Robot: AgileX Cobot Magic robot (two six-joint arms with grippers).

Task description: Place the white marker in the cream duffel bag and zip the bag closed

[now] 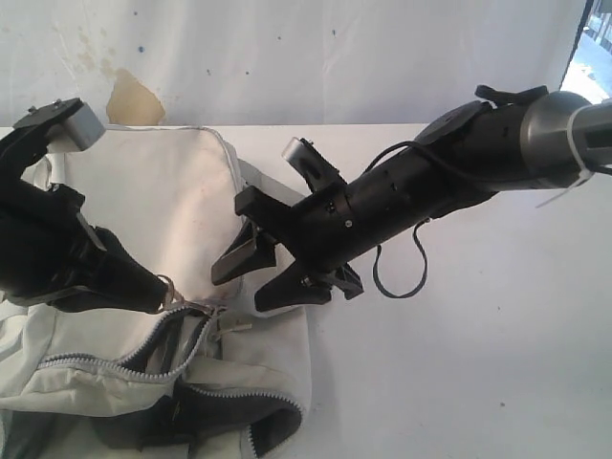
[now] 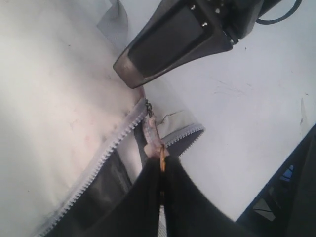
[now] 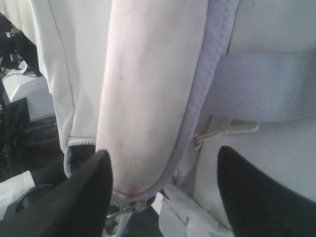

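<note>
1. Cream duffel bag [image 1: 182,191]: lies on the white table [image 1: 478,363], taking up the left half of the exterior view. Its top seam gapes, with dark lining showing between 2 spread rows of zipper teeth [image 2: 111,150]. Closure is not yet done.
2. White marker: not seen in any of the 3 views. It is presumably inside the bag, since both arms are at the zipper, but the dark opening shows nothing of it.
3. Zipper pull [image 2: 154,136]: a short stained tab hanging off the slider near the bag's end, drawn taut toward the left gripper.
4. Left gripper [image 2: 162,170]: jaws pressed together on the free end of the zipper pull. I judge the hold is meant to drag the slider along the open track.
5. Right gripper [image 1: 258,282]: jaws spread wide and empty, straddling a rounded fold at the bag's end just beyond the slider. 1 finger [image 2: 173,44] hangs close over the fabric; contact cannot be told. It is likely placed to pin that end so the soft bag does not slide after the pull.
6. Grey strap [image 3: 261,94]: webbing across the bag's side, near the right gripper; a snag risk if the jaws close there.
7. Stage: zipping, early, with most of the visible track open.
</note>
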